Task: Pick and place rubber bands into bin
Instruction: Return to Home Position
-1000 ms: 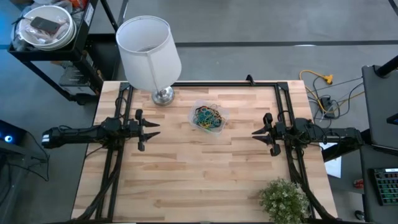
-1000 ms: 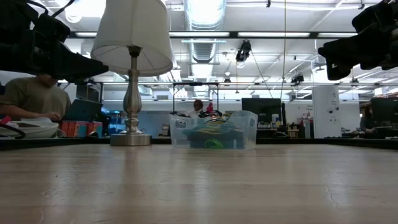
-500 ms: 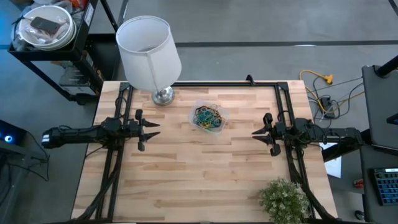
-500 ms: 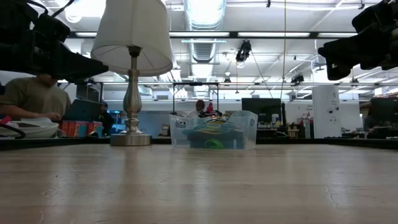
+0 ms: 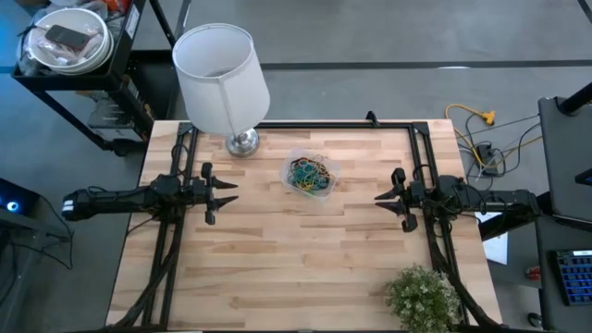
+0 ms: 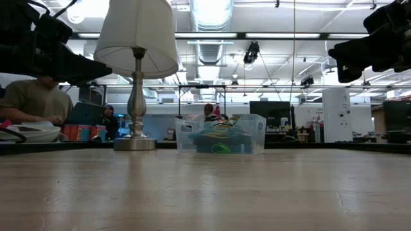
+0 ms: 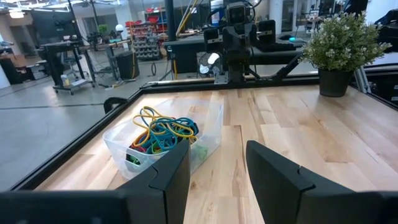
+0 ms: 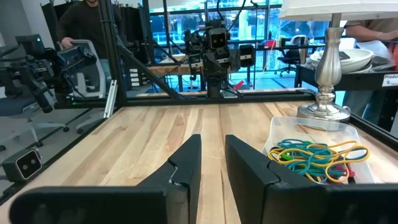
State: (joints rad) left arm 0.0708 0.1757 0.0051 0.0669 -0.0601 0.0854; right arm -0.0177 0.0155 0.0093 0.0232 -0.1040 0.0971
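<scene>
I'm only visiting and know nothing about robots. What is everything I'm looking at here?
rubber bands: many, blue, green, yellow, orange, heaped in the bin
bin: one, clear, back middle of the table
lamp: one, white shade, silver base, back left of the table
potted plant: one, green, front right corner
table: one, light wood
white bowl: one, on a black cart beyond the back left corner
yellow cable: one, on the floor to the right
people: several, in the room behind
left gripper: one, dark, over the table's left side, jaws open, empty
right gripper: one, dark, over the right side, jaws nearly shut, empty
</scene>
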